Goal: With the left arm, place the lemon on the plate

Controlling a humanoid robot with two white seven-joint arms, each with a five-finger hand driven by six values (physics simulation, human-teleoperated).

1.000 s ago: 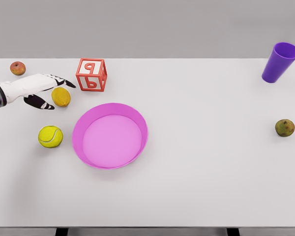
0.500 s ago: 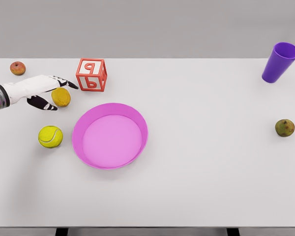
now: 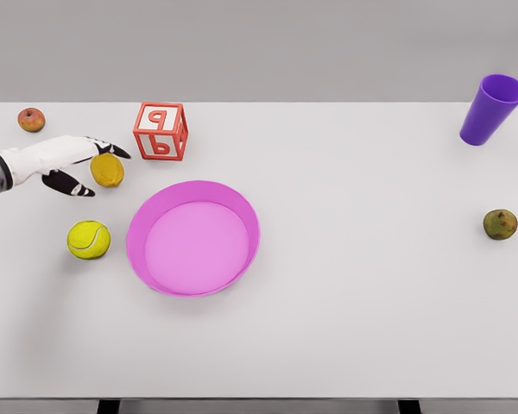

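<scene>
At nine o'clock on the table (image 3: pixel 345 345), the left hand (image 3: pixel 56 159) brackets the lemon (image 3: pixel 107 170), which has not been lifted.

Over the last second the hand has drawn back slightly toward the left edge and the lemon has stayed where it was, so the grasp seems to be settling rather than carrying. Its fingers (image 3: pixel 110 148) stretch over the lemon's top and the thumb sits just beside its left flank; whether they truly clamp it cannot be told. The lemon lies at about ten o'clock from the plate (image 3: pixel 242 203), near but apart.
</scene>
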